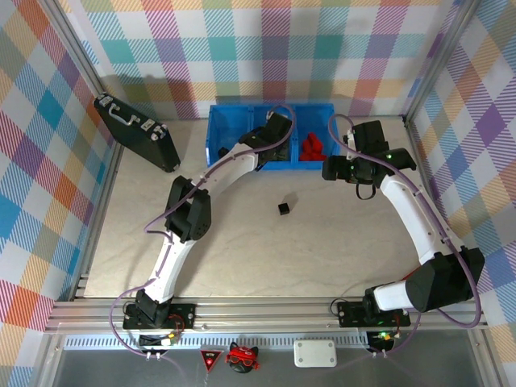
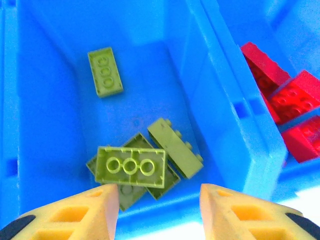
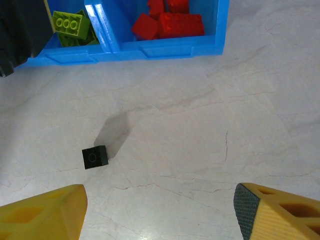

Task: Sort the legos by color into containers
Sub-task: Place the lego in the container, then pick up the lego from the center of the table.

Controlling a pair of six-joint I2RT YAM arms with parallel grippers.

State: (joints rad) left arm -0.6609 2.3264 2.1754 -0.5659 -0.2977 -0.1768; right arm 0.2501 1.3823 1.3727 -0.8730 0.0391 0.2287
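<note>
My left gripper hangs over the middle compartment of the blue containers, which stand as one long tray at the far side of the table. Its two yellow fingers are spread apart and nothing is pinched between them.

Below them lie the lime green legos. Several are heaped at the near end of that compartment, one flat on top of the heap with its hollow underside up and another leaning against the heap on the right. One green brick lies alone farther back, well apart from the heap.

Across the divider, in the right compartment, the red legos are piled together.

My right gripper hovers above the bare table, near the right end of the tray. Its fingers stand wide apart and hold nothing.

A single black lego sits on the table on the near side of the tray, between my two arms and apart from both grippers. It lies with its hollow underside showing, and touches nothing else.

From the top camera I cannot tell what lies in the left compartment.

A black briefcase with silver latches lies at the far left, just beside the tray's left end.
</note>
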